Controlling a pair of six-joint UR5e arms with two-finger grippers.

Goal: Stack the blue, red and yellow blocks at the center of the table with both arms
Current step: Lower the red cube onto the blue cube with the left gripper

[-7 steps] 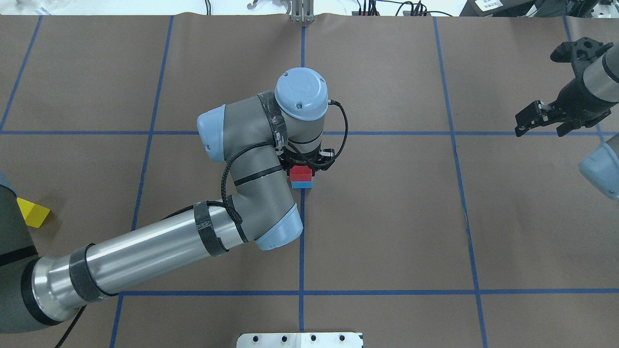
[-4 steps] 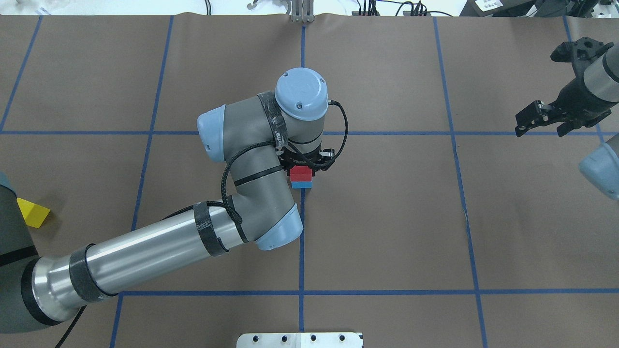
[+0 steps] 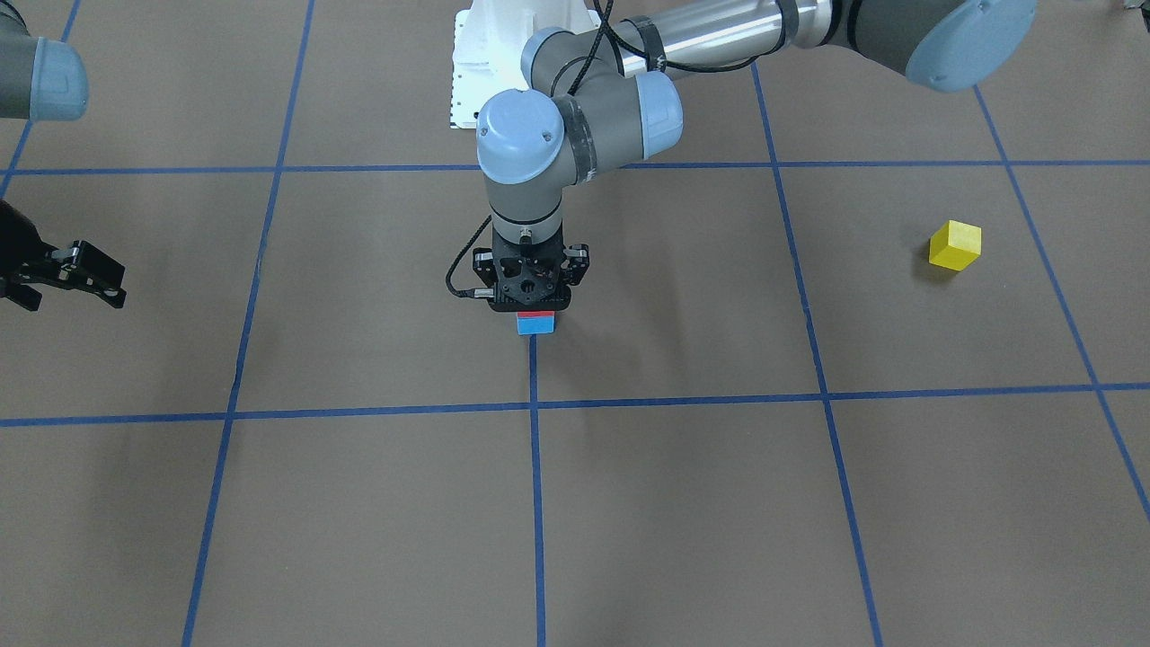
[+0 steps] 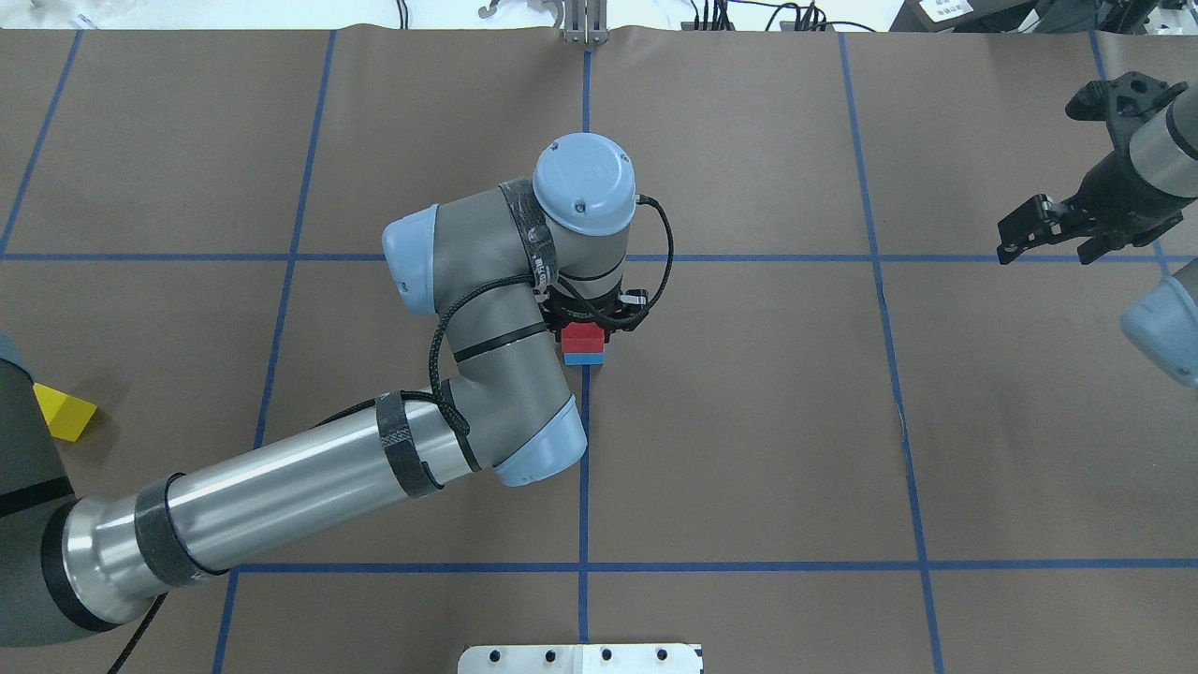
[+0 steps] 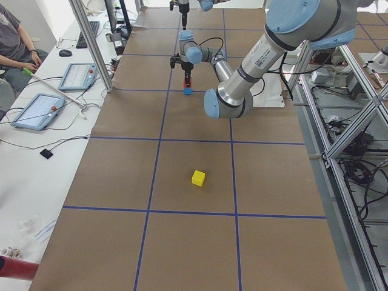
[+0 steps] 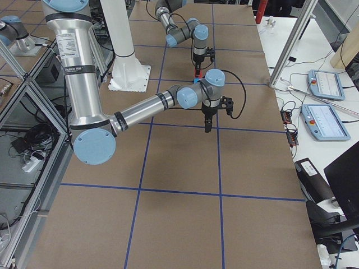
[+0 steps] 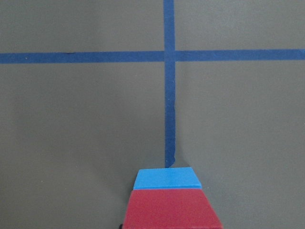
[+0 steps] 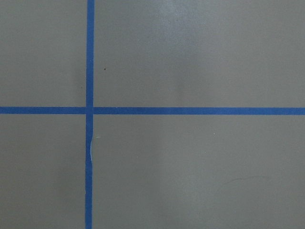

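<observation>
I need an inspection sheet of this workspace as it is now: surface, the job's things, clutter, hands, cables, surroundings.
Surface: brown table, flat, marked with a blue tape grid.
Job's things: red block sits on blue block at the centre line; yellow block lies alone on the robot's left side.
Clutter: nothing seen.
Hands: left hand closed on the red block, holding it; right hand open, empty, off to the side.
Cables: black cable loops along the left wrist.
Surroundings: a person sits at a side desk with tablets.
</observation>
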